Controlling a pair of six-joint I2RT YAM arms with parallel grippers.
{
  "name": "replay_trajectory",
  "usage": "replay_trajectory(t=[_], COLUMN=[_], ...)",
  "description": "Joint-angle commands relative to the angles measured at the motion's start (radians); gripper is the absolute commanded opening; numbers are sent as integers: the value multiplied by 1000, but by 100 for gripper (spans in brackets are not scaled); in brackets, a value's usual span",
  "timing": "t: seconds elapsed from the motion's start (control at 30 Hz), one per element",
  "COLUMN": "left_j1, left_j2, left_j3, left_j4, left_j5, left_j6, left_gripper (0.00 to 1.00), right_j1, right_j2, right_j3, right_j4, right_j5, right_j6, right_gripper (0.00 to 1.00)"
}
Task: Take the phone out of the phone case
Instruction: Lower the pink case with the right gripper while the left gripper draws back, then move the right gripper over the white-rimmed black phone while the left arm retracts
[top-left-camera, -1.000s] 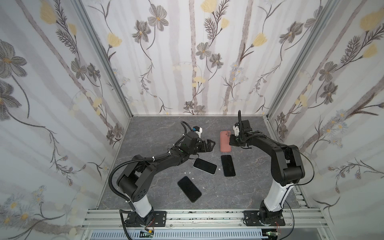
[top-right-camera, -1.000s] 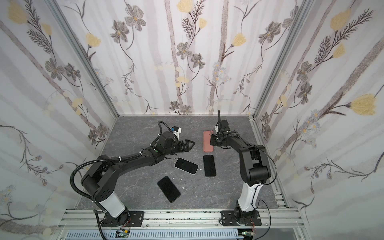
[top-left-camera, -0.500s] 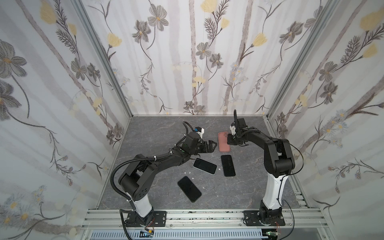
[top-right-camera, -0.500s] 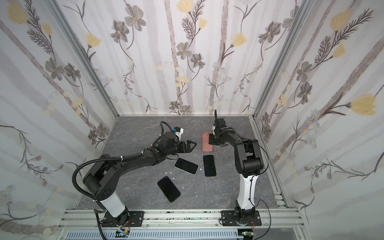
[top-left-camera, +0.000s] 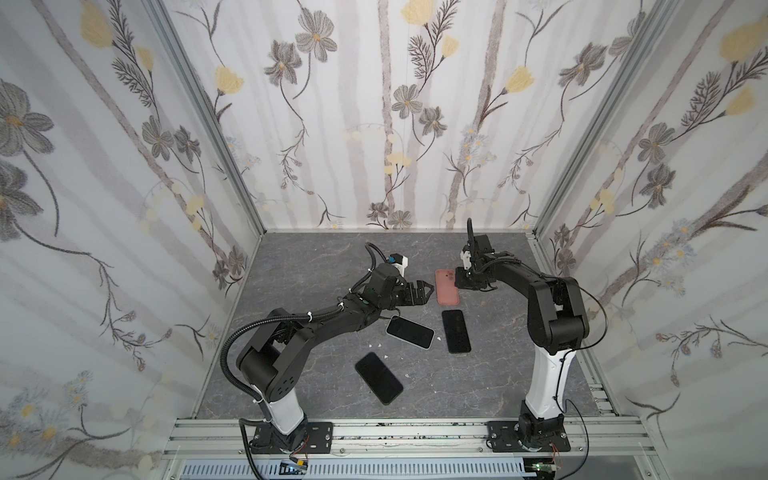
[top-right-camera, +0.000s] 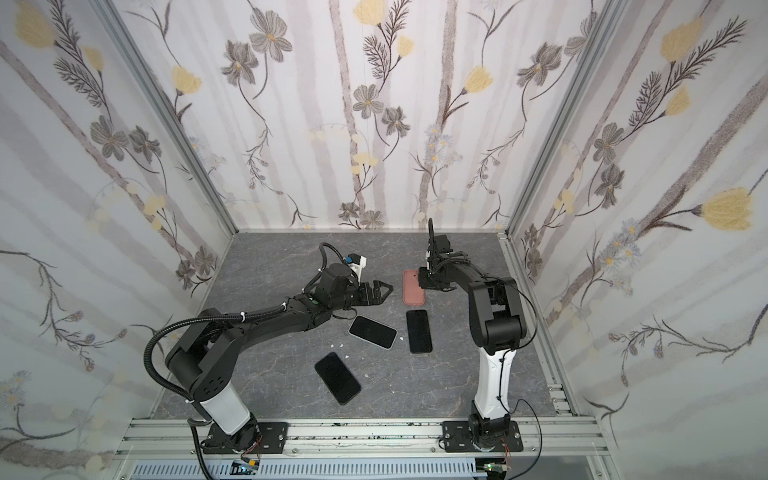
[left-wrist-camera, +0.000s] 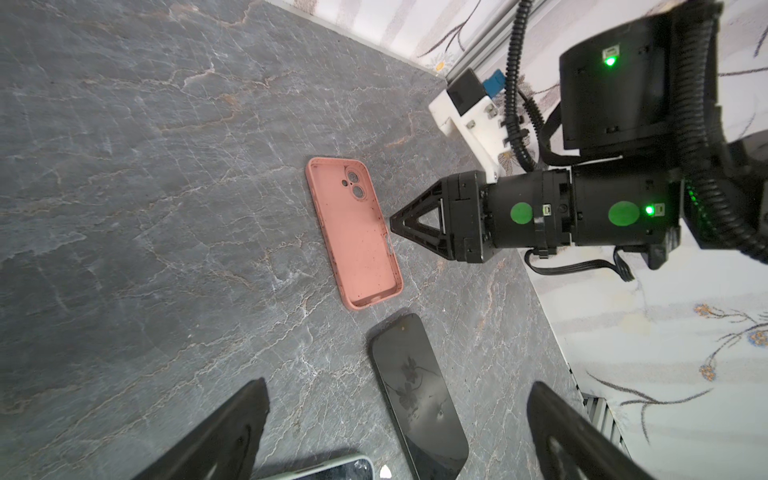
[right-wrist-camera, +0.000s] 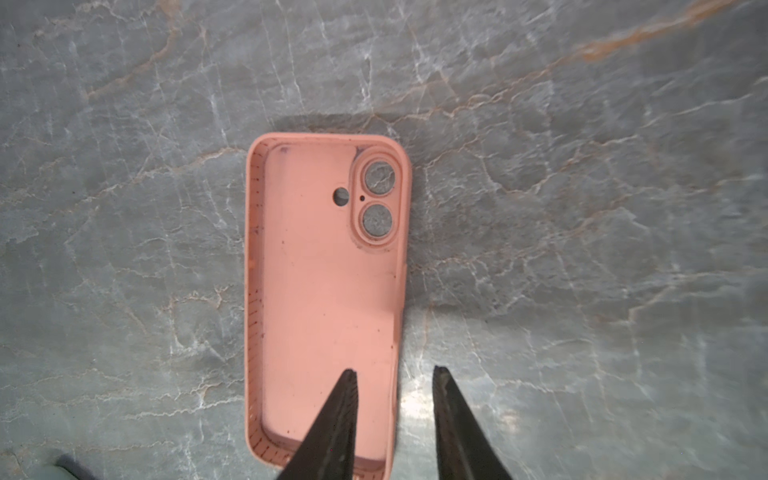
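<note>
The pink phone case (top-left-camera: 447, 287) (top-right-camera: 413, 287) lies empty and hollow side up on the grey table, camera cut-outs at its far end (right-wrist-camera: 328, 299) (left-wrist-camera: 353, 232). A black phone (top-left-camera: 456, 331) (left-wrist-camera: 417, 399) lies screen up just in front of it. My right gripper (right-wrist-camera: 392, 370) (top-left-camera: 461, 279) is open, one finger over the case's inside and the other outside its right wall, gripping nothing. My left gripper (top-left-camera: 428, 291) (left-wrist-camera: 397, 382) hangs wide open and empty, left of the case.
A phone with a pale green rim (top-left-camera: 410, 332) lies beside the left forearm, and another black phone (top-left-camera: 378, 377) lies nearer the front. Small white flecks (top-left-camera: 376, 345) dot the table. Flowered walls enclose three sides; a metal rail (top-left-camera: 415, 432) runs along the front.
My right gripper's jaws have parted from shut, and its arm has swung its elbow in toward the middle. The left gripper has edged slightly toward the case.
</note>
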Motion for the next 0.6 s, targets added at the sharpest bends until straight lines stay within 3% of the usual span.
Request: replay_trajectory(t=[0.0, 0.27, 0.57], left_j1=[23, 165, 365], left_j2=[-67, -280, -417], left_j3=[-38, -215, -348], left_j4=[39, 39, 49], left_j5=[-50, -114, -46], left_j6=[-10, -42, -110], left_gripper=[100, 100, 100], right_j1=[26, 271, 470], right_j2=[-105, -322, -287], right_j3=[-60, -286, -290], right_j4=[79, 197, 148], right_j5=[55, 104, 45], right_j6=[-32, -169, -327], right_gripper=[36, 55, 91])
